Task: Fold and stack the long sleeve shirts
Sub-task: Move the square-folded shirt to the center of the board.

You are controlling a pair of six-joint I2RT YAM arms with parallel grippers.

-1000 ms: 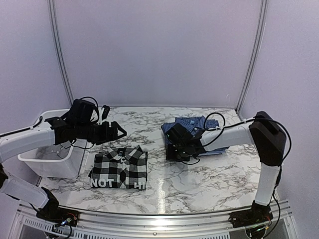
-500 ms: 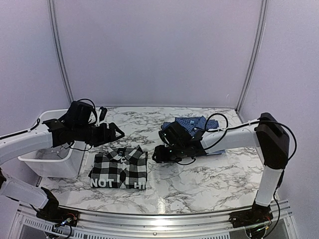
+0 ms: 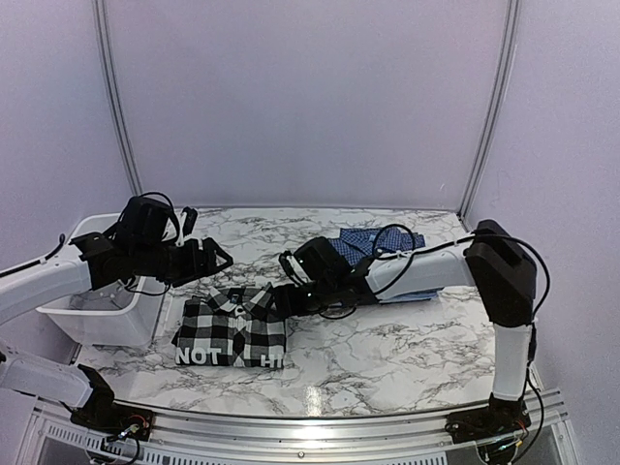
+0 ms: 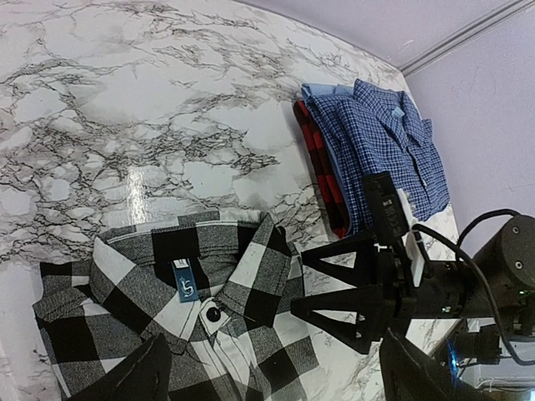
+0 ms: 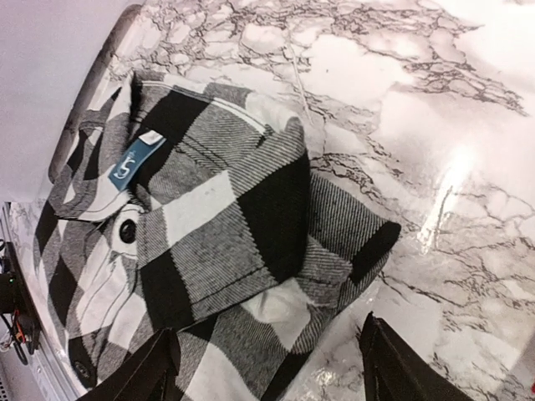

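Top external: left gripper (image 3: 223,258) hovers over the folded buffalo-check shirt (image 3: 232,331), jaws apart. Right gripper (image 3: 283,300) — jaws also apart — is nearer, at the shirt's right collar edge; blue checked shirt (image 3: 373,240) lies well right.

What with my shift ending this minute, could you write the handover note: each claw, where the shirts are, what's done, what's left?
The left claw is open and empty, hovering over the collar of the black-and-white shirt.
The right claw is open and empty, low at that shirt's far right corner.
The black-and-white shirt lies folded on the table, left of centre. The blue shirt lies folded at the far right, on top of a red-and-black cloth.
Done: both shirts look folded.
Left: stacking; they lie apart.
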